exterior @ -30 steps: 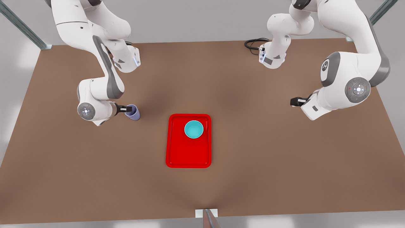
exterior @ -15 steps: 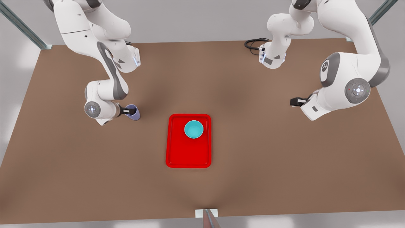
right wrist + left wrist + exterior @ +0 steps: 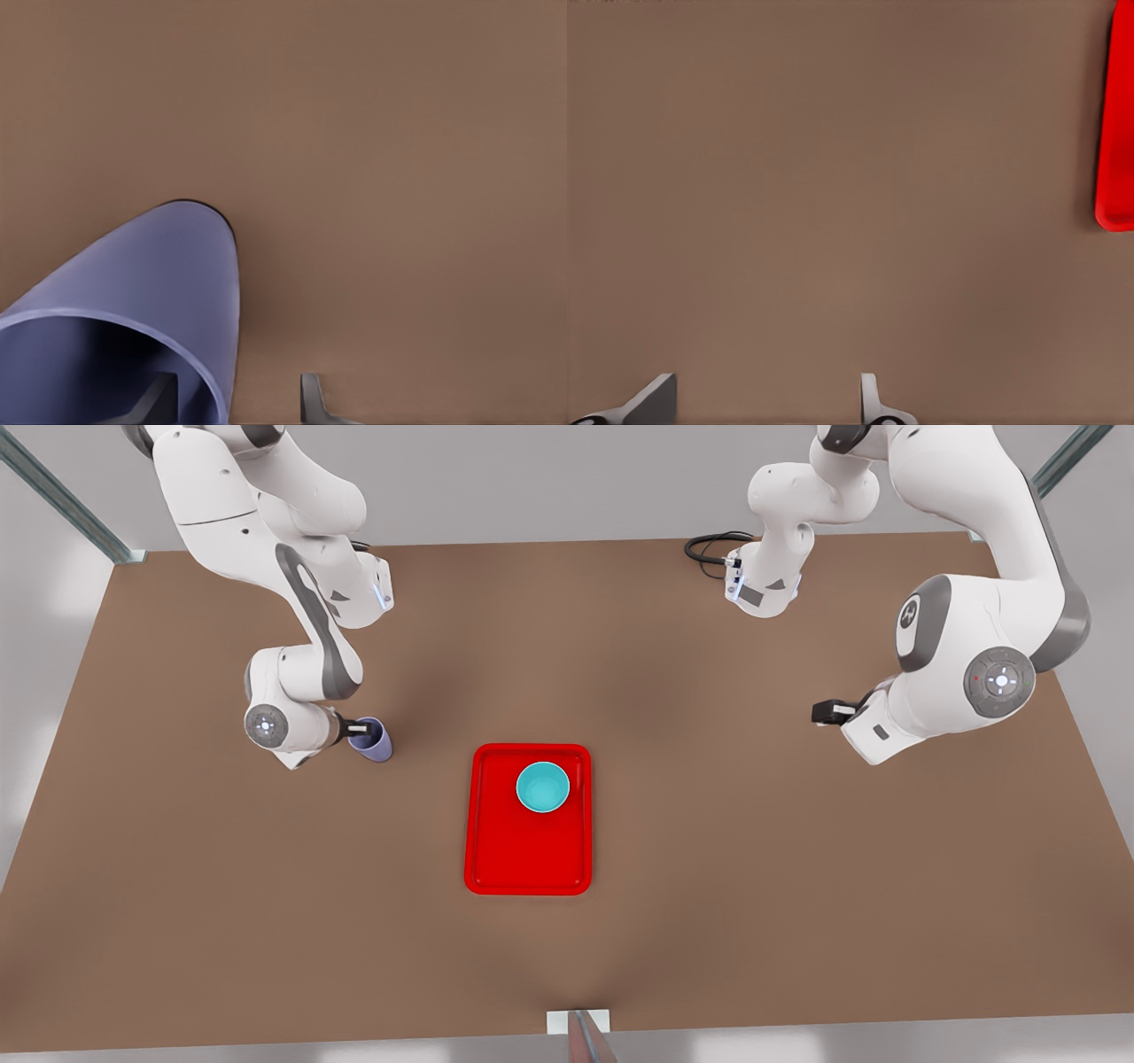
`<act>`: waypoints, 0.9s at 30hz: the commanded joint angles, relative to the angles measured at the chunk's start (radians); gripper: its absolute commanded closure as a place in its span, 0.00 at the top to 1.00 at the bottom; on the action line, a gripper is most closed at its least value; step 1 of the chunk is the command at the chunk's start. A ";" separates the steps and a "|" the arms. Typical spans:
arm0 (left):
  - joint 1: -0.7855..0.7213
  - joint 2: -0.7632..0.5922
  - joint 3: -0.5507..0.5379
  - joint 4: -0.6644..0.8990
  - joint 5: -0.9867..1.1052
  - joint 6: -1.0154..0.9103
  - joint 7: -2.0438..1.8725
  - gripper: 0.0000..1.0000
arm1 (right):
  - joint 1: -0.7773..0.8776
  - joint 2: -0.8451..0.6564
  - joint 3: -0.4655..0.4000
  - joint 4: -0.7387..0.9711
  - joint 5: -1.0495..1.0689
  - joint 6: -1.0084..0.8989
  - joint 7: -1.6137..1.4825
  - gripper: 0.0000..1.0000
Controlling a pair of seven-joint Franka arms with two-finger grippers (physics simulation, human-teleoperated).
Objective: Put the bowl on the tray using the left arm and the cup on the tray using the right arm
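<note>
Table (image 3: 726,886) brown. Tray (image 3: 528,859) red, mid-table. Bowl (image 3: 543,787) sits on tray's far end. Cup (image 3: 372,741) on table, well off tray toward front view's left. Right gripper (image 3: 232,400) at cup, fingers straddling rim wall, one inside, one outside, not visibly clamped. Left gripper (image 3: 760,400) on front view's right, fingers apart, empty, waits.

Brown table (image 3: 709,868): tray (image 3: 528,859), cup (image 3: 376,742)
</note>
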 commanded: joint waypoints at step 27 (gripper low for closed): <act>0.001 0.011 0.005 0.012 0.008 0.003 0.000 1.00 | 0.012 0.071 0.022 0.265 0.002 0.012 0.014 0.21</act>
